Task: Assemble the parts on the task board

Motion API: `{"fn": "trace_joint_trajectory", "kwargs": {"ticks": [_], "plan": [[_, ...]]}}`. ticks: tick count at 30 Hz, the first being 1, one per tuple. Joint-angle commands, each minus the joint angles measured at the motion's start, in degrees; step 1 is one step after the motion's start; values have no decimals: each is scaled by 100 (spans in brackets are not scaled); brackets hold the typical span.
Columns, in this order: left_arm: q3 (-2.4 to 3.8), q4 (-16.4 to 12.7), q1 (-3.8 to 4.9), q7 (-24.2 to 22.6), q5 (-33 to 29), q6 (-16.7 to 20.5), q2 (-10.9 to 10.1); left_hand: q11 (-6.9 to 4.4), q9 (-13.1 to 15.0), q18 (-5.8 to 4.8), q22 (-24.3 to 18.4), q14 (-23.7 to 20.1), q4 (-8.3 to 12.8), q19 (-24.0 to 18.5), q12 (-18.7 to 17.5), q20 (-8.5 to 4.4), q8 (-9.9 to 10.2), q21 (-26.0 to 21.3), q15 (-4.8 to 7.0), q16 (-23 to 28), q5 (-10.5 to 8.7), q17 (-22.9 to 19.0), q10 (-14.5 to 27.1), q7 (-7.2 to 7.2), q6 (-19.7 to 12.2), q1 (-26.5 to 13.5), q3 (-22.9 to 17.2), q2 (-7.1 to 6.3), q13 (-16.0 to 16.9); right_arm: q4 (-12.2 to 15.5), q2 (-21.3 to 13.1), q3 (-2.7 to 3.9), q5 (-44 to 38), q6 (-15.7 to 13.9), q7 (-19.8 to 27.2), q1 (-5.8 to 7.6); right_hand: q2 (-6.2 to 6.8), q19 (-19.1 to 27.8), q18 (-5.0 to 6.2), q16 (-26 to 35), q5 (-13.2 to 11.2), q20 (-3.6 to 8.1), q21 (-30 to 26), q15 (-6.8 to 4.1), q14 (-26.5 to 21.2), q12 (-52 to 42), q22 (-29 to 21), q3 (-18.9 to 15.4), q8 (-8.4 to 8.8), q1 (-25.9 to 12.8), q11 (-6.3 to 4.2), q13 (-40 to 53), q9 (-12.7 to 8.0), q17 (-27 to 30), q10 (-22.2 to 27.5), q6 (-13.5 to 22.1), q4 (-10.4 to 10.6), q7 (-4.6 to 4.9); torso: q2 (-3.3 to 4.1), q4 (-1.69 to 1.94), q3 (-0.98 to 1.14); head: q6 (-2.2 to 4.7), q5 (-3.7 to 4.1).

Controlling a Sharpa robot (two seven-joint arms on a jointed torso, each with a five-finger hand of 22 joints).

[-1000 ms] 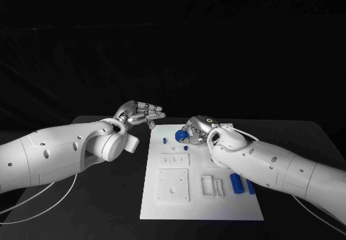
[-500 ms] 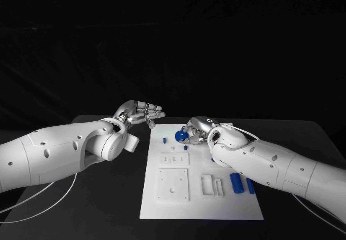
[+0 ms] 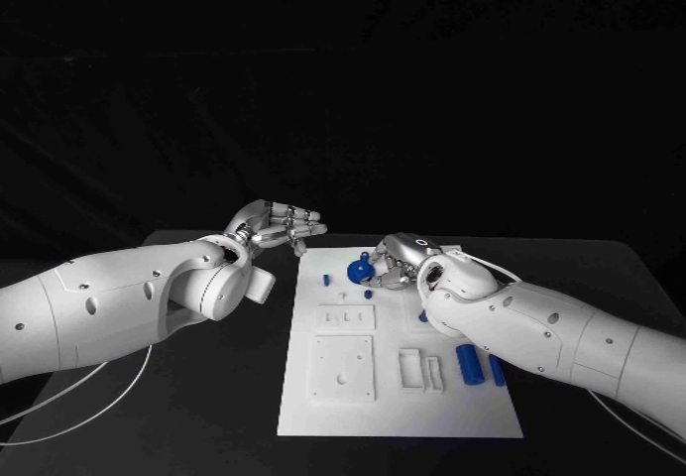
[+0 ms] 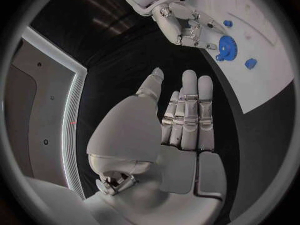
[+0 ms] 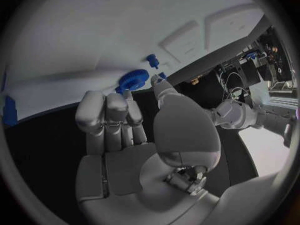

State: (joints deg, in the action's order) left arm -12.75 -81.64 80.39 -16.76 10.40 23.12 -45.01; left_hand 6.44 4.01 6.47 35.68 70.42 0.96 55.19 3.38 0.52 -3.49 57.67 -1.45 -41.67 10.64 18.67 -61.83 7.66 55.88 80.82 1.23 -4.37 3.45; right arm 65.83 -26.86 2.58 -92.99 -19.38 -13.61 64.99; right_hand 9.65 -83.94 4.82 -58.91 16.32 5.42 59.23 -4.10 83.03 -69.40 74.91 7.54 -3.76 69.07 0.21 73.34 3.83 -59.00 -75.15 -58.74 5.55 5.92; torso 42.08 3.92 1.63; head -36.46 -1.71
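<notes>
The white task board lies in the middle of the black table. A blue gear sits at the board's far end, with a small blue peg to its left and another small blue piece just in front of it. My right hand hovers just right of the gear, its fingers curled in and nothing in its grasp. In the right wrist view the gear lies just past the fingertips. My left hand floats off the board's far left corner, flat and empty.
Two long blue pieces lie on the board's right side, under my right forearm. White raised blocks with slots and holes stand on the board's near half. Bare black table lies around the board.
My right hand has shifted slightly to the right beside the blue gear, which now shows more fully on the board. The left arm has not moved.
</notes>
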Motion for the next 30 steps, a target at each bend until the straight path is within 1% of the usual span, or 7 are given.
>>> {"fn": "trace_joint_trajectory", "kwargs": {"ticks": [1, 7, 12, 16, 20, 24, 30], "plan": [[4, 5, 10, -46, 9, -16, -4, 7, 1, 115, 9, -28, 30, -30, 14, -4, -13, -34, 4, 1, 15, -8, 30, -2, -49, -9, -8, 47, 8, 108, -92, 5, 44, -527, 5, -8, 39, -398, 61, -38, 26, -37, 21, 14, 6, -28, 744, 10, 17, 24, 7, 4, -3, -5, -31, -25, 24, 13, -6, -18, 4, 15, 0], [4, 30, 9, -58, 9, -8, -28, 7, 1, 115, 9, -28, 30, -30, 14, -4, -13, -34, 4, 1, 15, -8, 30, -2, -49, -9, -8, 47, 8, 402, -357, 117, 208, -773, 47, -8, 76, -398, 65, -37, 27, -42, 18, 19, 4, -18, 739, -47, 16, 41, 15, -3, -3, 0, -26, 25, 29, 23, -14, -40, 5, 49, 24], [4, 70, 9, -62, 8, -11, -44, 7, 1, 115, 9, -28, 30, -30, 14, -4, -13, -34, 4, 1, 15, -8, 30, -2, -49, -9, -8, 47, 8, 704, -695, 302, 437, -734, 111, -6, 67, -395, 64, -32, 16, -43, 20, 19, 3, -18, 741, -21, 15, 92, 12, -3, -3, 6, -27, -1, 8, 19, -41, -96, 16, 71, 34], [5, 89, 9, -65, 5, -33, -55, 2, 3, 113, 17, -28, 25, -31, 16, -4, -13, -42, 6, 3, 11, -9, 6, -7, -46, -9, -11, 41, 9, 806, -1018, 459, 791, -504, 408, -5, 20, -390, 54, -8, 27, -37, 28, 15, -1, -13, 750, 248, 20, 228, 8, -3, -7, 26, -22, -67, -263, 15, -55, -139, 19, 99, 73], [4, 105, 9, -73, 2, -39, -61, -19, 1, 107, 23, 20, 35, -25, 15, -18, -13, -35, 24, -40, 14, 10, -75, 0, -51, -12, -1, 57, 8, 733, -1288, 579, 1197, -208, 823, -4, -58, -380, 40, 4, 168, -47, 30, 18, -2, -17, 759, 299, 18, 266, 14, 5, -6, 22, -17, -104, -694, 27, -71, -174, 22, 154, 117], [4, 132, 9, -90, 0, -41, -59, -30, 2, 95, 27, 6, 48, -32, 16, -29, -13, -36, 31, -57, 14, 18, -121, -4, -45, -18, 14, 72, 8, 456, -1462, 682, 1480, 82, 1250, -3, -198, -378, 29, -9, 426, -46, 42, 29, -7, -15, 766, 34, 15, 333, 21, 8, -5, -36, -6, -96, -1002, 32, -85, -204, 38, 157, 137], [4, 168, 3, -100, 0, -53, -54, -27, 1, 87, 26, -10, 70, -41, 13, -29, -13, -48, 28, -50, 13, 9, -112, -8, -47, -21, 32, 81, 7, 98, -1534, 740, 1602, 322, 1495, -2, -235, -376, 29, -15, 425, -47, 55, 22, -3, -7, 770, -41, 19, 356, 6, 4, -7, -65, 2, -72, -1101, 20, -78, -180, 46, 135, 165]]}}
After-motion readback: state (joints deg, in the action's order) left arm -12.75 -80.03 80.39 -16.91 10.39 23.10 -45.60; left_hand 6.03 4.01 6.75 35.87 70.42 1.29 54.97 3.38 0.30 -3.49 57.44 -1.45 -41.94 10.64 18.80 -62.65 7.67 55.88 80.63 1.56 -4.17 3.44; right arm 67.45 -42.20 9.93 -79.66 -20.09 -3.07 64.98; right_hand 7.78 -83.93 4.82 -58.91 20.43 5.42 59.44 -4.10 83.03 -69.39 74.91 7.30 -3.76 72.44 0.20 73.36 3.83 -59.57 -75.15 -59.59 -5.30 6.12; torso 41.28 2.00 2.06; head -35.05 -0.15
